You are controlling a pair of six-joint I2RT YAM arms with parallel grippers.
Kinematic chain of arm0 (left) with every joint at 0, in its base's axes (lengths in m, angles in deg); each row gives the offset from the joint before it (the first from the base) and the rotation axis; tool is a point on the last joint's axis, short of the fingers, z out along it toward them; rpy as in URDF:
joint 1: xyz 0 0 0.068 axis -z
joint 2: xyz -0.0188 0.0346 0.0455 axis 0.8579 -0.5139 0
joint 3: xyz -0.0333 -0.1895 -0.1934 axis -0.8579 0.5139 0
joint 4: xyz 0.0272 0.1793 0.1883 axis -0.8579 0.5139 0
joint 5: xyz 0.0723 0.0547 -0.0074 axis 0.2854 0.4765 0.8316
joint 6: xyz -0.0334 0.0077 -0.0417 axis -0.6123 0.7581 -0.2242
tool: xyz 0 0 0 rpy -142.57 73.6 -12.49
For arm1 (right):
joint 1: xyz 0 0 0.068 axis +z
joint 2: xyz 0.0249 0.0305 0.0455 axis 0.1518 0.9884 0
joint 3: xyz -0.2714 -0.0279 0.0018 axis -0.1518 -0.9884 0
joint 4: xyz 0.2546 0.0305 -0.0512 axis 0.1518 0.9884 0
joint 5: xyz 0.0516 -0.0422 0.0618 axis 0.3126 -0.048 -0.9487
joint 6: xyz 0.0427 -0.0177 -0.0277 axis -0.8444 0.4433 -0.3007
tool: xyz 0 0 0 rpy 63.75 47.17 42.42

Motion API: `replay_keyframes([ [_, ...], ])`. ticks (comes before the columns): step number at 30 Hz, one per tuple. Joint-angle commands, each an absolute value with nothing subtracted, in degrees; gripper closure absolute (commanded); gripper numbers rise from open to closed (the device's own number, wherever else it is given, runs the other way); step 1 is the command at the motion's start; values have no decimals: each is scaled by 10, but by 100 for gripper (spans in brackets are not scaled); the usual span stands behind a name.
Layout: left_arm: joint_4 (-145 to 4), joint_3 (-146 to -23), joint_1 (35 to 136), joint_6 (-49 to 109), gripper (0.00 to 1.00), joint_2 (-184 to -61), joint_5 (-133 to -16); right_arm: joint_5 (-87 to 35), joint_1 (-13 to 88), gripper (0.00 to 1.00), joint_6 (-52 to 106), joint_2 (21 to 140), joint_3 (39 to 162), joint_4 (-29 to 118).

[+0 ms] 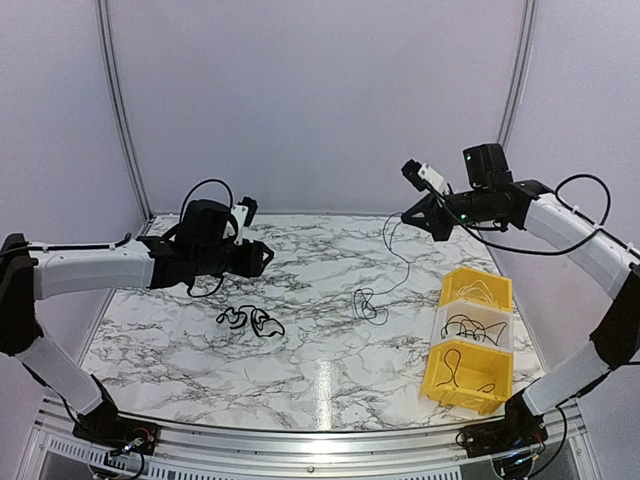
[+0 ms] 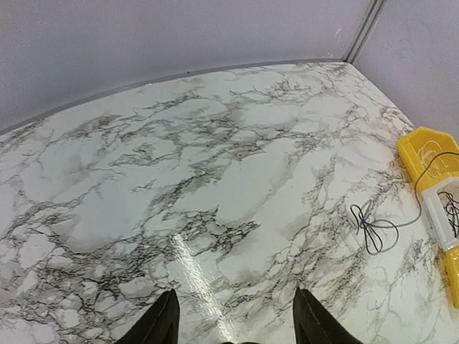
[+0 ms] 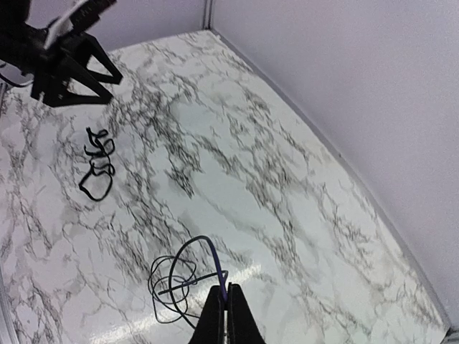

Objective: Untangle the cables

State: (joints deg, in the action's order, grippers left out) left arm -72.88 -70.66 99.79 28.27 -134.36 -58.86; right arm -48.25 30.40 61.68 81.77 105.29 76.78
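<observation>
The right gripper (image 3: pixel 224 294) pinches one cable (image 3: pixel 176 279) up high so it hangs loose beside the bins (image 1: pixel 462 392); the left gripper (image 2: pixel 235 295), partly open, hovers near the other cables (image 1: pixel 250 320), farther from the bins

A robot lab cell: plain pale walls (image 1: pixel 300 100), metal frame posts (image 1: pixel 122 110), marble-print table (image 1: pixel 150 340), bins (image 1: pixel 460 390) below the right gripper (image 1: pixel 404 217).

One thin black cable (image 1: pixel 368 303) rises from its coil; a black tangle (image 1: pixel 251 320) lies flat to its left.

Black cables (image 1: pixel 250 320) — grey-veined white table (image 1: pixel 320 350)
</observation>
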Motion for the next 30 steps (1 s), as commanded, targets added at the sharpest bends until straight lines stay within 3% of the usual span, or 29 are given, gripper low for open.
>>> replay_keyframes([
  [1,-719,-721,1001,250,44,-1393,-740,-455,276,100,601,815,1006,743],
  [16,-789,-896,1030,87,49,-1630,-860,-549,276,100,644,750,968,784],
  [30,-747,-1074,1079,185,51,-1786,-868,-564,276,100,636,728,945,785],
])
